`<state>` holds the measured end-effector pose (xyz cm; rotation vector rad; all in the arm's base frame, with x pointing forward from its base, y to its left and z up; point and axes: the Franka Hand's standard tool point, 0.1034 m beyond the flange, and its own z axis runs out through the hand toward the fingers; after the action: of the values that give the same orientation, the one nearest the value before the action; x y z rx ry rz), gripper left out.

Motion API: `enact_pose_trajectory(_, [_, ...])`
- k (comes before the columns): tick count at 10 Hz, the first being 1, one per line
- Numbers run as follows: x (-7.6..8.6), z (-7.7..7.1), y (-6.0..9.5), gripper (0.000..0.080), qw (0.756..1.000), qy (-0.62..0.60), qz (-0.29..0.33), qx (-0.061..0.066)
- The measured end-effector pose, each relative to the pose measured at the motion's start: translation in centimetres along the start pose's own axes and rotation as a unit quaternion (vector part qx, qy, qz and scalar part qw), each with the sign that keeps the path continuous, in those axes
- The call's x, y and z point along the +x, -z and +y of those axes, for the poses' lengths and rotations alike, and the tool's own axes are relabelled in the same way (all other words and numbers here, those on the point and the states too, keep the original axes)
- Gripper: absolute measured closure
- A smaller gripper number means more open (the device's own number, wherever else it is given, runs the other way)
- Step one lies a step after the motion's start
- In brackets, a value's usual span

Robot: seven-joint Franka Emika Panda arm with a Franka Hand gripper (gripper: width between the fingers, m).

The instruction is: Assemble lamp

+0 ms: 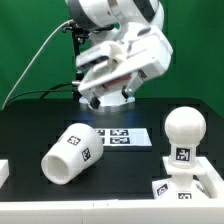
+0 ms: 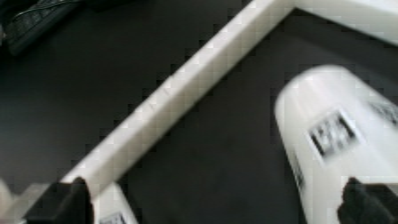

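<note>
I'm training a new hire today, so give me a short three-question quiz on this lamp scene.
1. True or false: the shade stands upright.
2. The bulb stands on: A) the base; B) the marker board; C) the shade.
3. Fill in: the end effector holds ____.
Key: 1 false, it lies on its side; 2 A; 3 nothing.

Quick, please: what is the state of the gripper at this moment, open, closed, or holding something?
Gripper: jaws open, holding nothing; the wrist view shows nothing gripped between the fingertips.
</note>
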<state>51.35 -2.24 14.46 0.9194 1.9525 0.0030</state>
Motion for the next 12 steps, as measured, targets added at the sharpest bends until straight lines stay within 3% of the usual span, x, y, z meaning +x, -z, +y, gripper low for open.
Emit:
enact_pose_trajectory(2, [-2.7,0.7,-2.0,0.0101,0.999,0.012,0.044,0.008])
enact_pose_trajectory(3, [-2.5,-0.3,-3.2,0.0101,0.997,0.028,0.075,0.018])
enact_pose_trajectory(6, [-3.2,-1.0,-3.2,0.0101,0.987,0.047,0.151,0.037])
enact_pose_trajectory(8, [-4.0,1.4,-3.0,0.0101,0.985,0.043,0.16,0.039])
enact_pose_trajectory(9, [-4.9,2.6,-3.3,0.0101,0.984,-0.052,0.157,0.061])
enact_pose_trajectory(11, [-5.8,4.5,-3.8,0.0101,0.972,-0.159,0.143,0.095])
enact_pose_trajectory(12, [-6.0,5.3,-4.1,0.0101,0.963,-0.201,0.128,0.122])
